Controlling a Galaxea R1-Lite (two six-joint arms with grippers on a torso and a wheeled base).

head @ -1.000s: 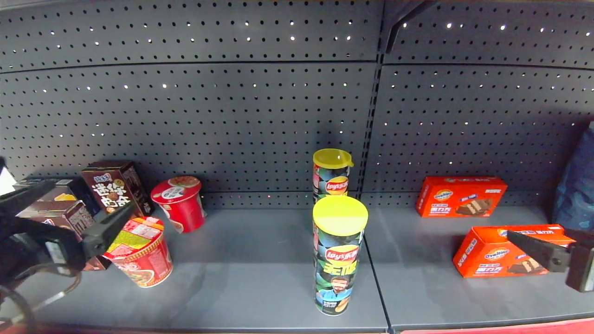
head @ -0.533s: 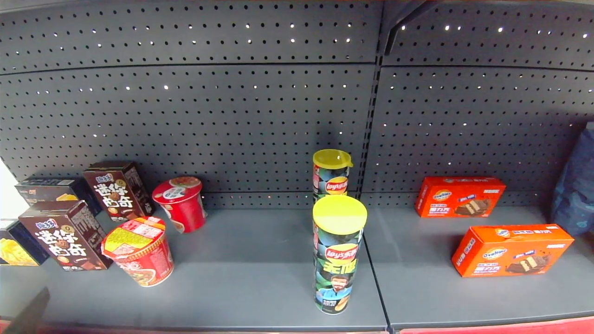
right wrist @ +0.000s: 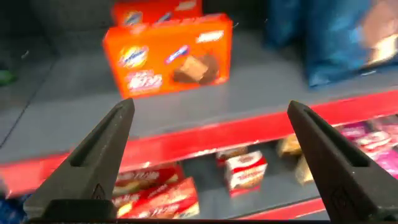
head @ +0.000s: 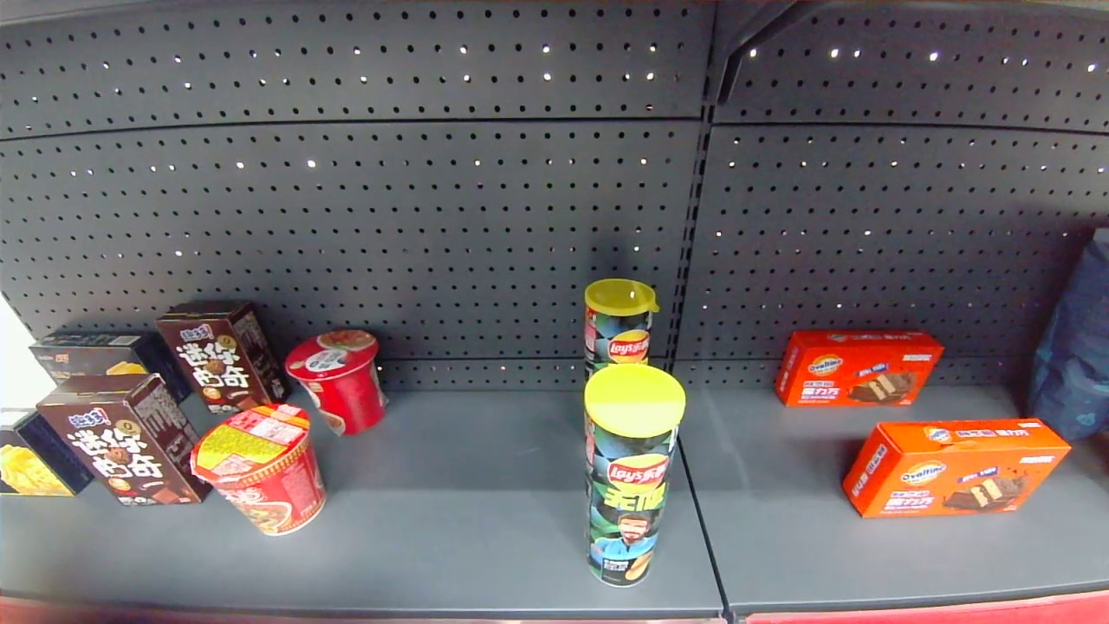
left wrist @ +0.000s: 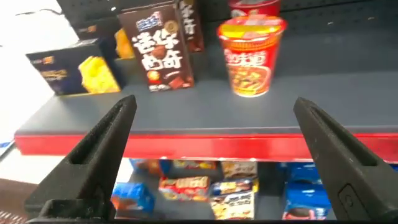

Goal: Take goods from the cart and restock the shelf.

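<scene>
The dark grey shelf [head: 485,485] carries two yellow-lidded chip cans [head: 634,472], one behind the other. Two red noodle cups [head: 262,468] and brown cookie boxes [head: 121,438] stand at its left, and two orange boxes [head: 953,466] lie at its right. My left gripper [left wrist: 214,104] is open and holds nothing, in front of the shelf's red front edge [left wrist: 205,144], facing a noodle cup [left wrist: 252,56] and a brown box [left wrist: 155,46]. My right gripper [right wrist: 210,107] is open with nothing in it, in front of the front orange box [right wrist: 168,53].
A blue bag [head: 1074,347] leans at the shelf's far right. A dark box with yellow print [left wrist: 81,65] sits at the far left. Below the red edge, a lower shelf holds several packets [left wrist: 205,193]. Bare shelf floor lies between the cups and the cans.
Both grippers have drawn back from the shelf and left the head view: one second ago the left was by the brown boxes and the right by the front orange box.
</scene>
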